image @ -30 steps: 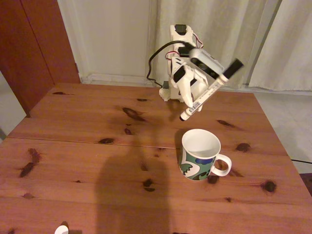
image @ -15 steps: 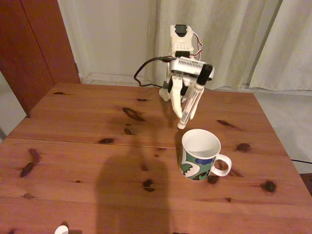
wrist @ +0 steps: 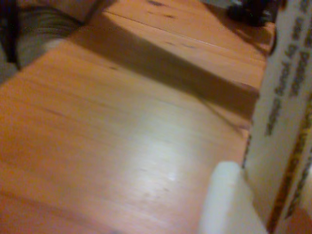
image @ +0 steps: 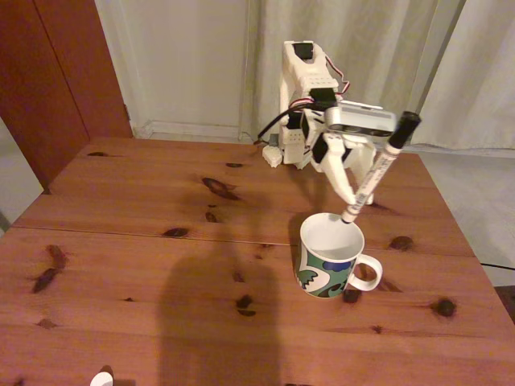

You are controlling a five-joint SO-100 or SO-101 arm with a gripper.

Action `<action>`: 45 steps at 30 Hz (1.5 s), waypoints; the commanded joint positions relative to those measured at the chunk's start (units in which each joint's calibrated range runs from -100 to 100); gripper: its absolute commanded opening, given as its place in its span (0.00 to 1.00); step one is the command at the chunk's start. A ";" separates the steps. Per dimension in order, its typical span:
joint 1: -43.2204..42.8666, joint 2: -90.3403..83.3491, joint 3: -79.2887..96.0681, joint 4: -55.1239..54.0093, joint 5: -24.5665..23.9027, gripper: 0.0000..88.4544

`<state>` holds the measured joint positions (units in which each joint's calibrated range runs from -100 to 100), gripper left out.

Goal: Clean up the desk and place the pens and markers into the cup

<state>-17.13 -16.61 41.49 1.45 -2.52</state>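
Observation:
In the fixed view the white arm reaches forward from the back of the desk (image: pixel 121 265). My gripper (image: pixel 360 189) is shut on the marker (image: pixel 378 169), a slim white one with a black cap. The marker slants, cap up and to the right, with its lower tip just above the far rim of the cup (image: pixel 326 269). The cup is a white mug with a green and blue pattern; it stands upright with its handle to the right, and its inside looks empty. In the wrist view the marker (wrist: pixel 280 122) runs down the right edge beside a white finger (wrist: pixel 226 204), above the blurred desk (wrist: pixel 112 126).
A small white object (image: pixel 102 378) lies at the desk's near left edge. A black cable (image: pixel 269 129) hangs by the arm's base. Pale curtains hang behind the desk and a reddish door (image: pixel 56 72) stands at the back left. Floor shows past the desk's right edge.
The gripper has swung right and forward with the marker. The marker's tip, left of the cup half a second ago, now hangs over the cup's far rim.

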 commanded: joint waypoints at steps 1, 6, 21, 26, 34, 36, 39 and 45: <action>-0.77 -0.23 -2.44 -1.58 -0.21 0.01; -0.85 -0.23 1.53 -1.67 -0.21 0.01; -0.12 1.34 4.77 -3.22 -1.57 0.01; 0.76 2.75 5.67 -8.72 -1.57 0.02; 1.24 3.33 5.67 -8.55 -1.52 0.15; 1.24 3.33 5.67 -8.55 -1.52 0.16; 1.24 3.33 5.67 -8.55 -1.52 0.16; 1.24 3.16 5.67 -8.55 -1.36 0.16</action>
<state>-16.46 -12.97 47.69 -5.93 -4.03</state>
